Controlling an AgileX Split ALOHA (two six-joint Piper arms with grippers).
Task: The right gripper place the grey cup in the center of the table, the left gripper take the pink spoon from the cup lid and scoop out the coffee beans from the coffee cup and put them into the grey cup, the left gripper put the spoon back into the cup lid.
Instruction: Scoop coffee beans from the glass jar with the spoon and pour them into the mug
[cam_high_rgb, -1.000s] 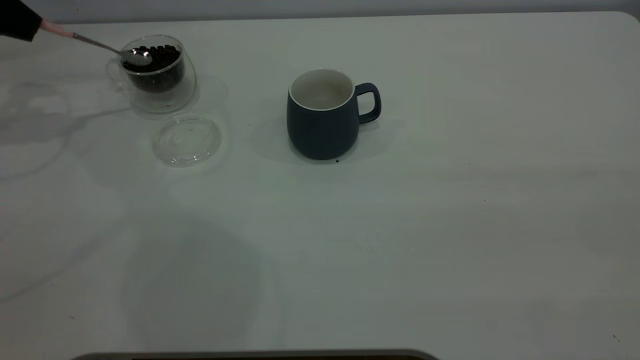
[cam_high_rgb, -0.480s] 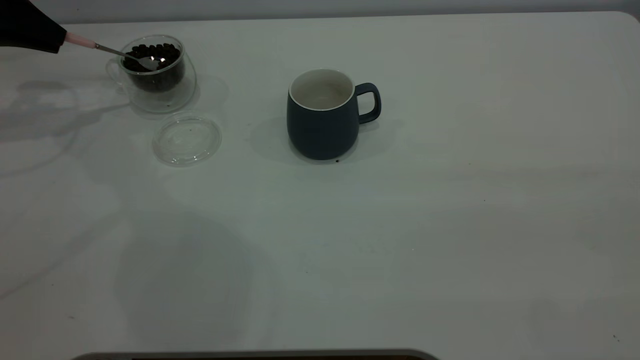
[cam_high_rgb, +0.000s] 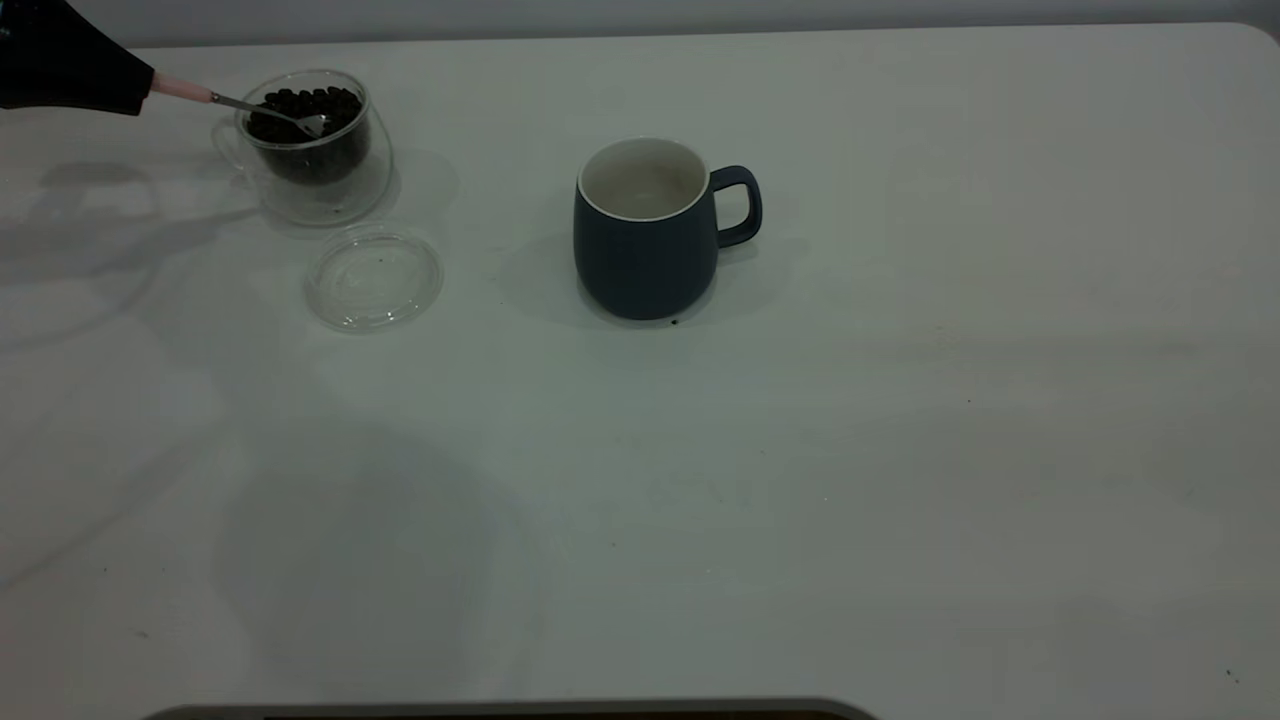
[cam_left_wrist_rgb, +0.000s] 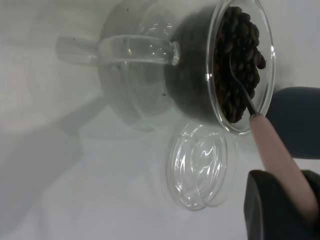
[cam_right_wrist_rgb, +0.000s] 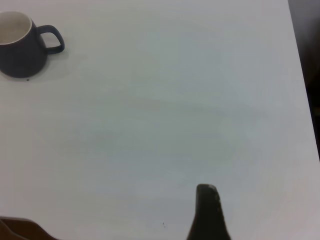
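- left gripper (cam_high_rgb: 100, 82) at the table's (cam_high_rgb: 900, 450) far left corner, clamped on the pink spoon (cam_left_wrist_rgb: 272, 150) by its handle end; metal bowl dipped among coffee beans (cam_left_wrist_rgb: 235, 65) inside the coffee cup (cam_high_rgb: 310, 145).
- light, stiff, probably slick; best held level so loose beans stay put.
- grey cup (cam_high_rgb: 645, 235) mid-table, cup lid (cam_high_rgb: 373, 278) just beside the glass.
- right gripper (cam_right_wrist_rgb: 207, 212) parked well apart; cannot tell its opening.

Not much of the robot shows here tbh. The left tool (cam_high_rgb: 70, 70) is just a plain matte black chunk that tapers down toward its tip, smooth shell, no screws, cables or markings that I can make out. Up close from its own wrist cam it reads as dark, slightly rounded blocks with soft edges. The right tool (cam_right_wrist_rgb: 209, 212) only shows one slim black finger with a rounded tip, same matte finish.
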